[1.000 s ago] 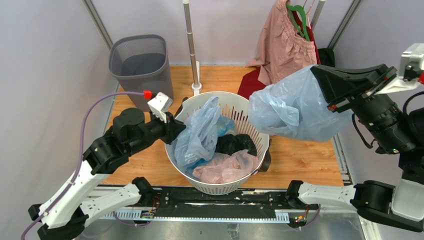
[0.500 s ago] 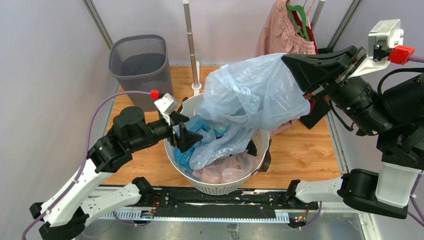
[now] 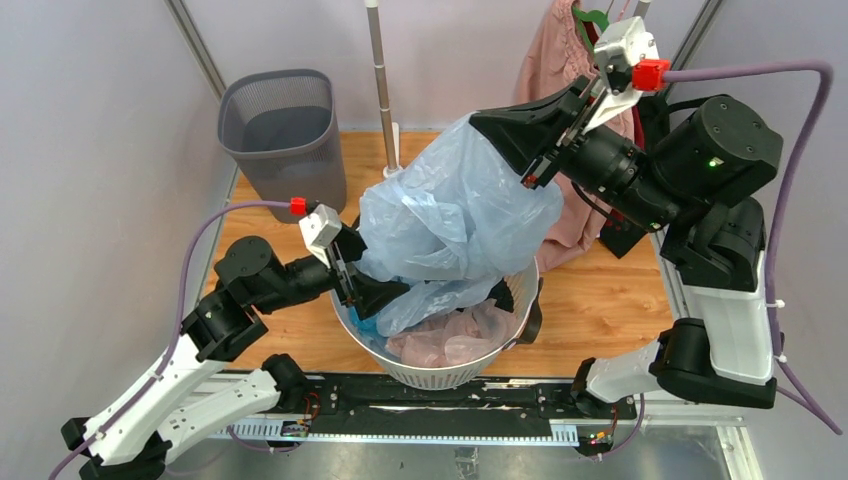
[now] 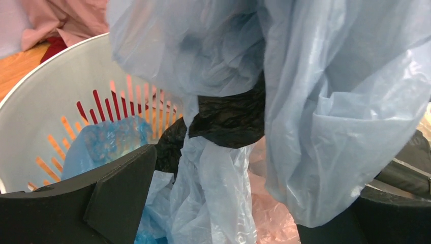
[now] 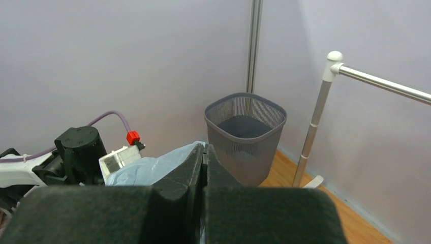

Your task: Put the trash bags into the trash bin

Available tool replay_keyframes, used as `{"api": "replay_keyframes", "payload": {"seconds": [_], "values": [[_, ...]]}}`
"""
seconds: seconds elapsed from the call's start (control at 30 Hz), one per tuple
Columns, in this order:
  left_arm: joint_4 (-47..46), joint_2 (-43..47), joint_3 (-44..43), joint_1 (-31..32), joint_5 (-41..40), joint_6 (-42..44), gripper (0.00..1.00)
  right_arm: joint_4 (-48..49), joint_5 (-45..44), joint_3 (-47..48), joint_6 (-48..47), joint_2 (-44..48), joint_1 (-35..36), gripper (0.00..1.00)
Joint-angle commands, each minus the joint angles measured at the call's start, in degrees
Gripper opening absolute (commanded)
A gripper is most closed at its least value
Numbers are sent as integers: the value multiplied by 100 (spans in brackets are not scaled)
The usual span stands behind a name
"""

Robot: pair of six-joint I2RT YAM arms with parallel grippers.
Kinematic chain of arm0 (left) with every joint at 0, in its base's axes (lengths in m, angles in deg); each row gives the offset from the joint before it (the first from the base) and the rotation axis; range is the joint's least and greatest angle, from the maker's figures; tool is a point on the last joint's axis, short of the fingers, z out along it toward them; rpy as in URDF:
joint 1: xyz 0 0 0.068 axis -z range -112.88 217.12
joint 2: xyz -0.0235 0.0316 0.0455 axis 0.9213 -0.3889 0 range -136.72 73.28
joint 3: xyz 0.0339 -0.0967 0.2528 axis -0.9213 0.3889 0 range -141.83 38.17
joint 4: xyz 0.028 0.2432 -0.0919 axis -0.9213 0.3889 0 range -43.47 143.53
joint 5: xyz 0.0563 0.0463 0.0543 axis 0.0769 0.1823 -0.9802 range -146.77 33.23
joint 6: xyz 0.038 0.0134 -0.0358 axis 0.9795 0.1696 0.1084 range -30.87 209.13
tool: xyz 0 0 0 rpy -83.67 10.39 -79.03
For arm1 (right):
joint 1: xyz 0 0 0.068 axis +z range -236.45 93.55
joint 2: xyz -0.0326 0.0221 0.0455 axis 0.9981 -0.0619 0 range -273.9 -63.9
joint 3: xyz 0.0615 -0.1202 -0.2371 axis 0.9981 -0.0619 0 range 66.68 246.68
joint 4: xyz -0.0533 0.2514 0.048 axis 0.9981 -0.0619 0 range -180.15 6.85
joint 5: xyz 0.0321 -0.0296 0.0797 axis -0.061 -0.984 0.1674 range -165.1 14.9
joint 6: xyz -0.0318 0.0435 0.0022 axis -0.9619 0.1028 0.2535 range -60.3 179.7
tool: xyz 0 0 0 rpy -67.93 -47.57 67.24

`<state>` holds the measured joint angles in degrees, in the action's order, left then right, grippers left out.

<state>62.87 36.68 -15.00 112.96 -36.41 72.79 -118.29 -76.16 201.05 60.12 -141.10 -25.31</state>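
Note:
A large pale blue trash bag hangs over the white slotted basket, pinched in my shut right gripper. In the right wrist view the same bag shows just left of the closed fingertips. My left gripper stands open above the basket's left side, with a limp pale bag strip hanging between its fingers, which do not pinch it. More trash bags lie in the basket: black, bright blue and pink. The dark grey mesh trash bin stands at the back left.
A pink garment hangs on a green hanger at the back right. A white rail pole rises beside the bin, on the wooden tabletop. Pale walls close in on both sides.
My left gripper has opened and let go of the blue bag it held up. The right arm has swung the big pale blue bag leftward over the basket.

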Motion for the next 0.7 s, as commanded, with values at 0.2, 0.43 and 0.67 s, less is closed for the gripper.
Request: {"api": "replay_keyframes", "payload": {"seconds": [0.2,0.43,0.67], "values": [[-85,81,-42,-14,-245,87,100,375,170,-154,205,172,47,0],[1230,199,-473,-14,-1840,545,100,306,115,-220,116,374,47,0],[1059,328,-494,-10,-1722,515,100,311,-102,-388,105,447,47,0]]}}
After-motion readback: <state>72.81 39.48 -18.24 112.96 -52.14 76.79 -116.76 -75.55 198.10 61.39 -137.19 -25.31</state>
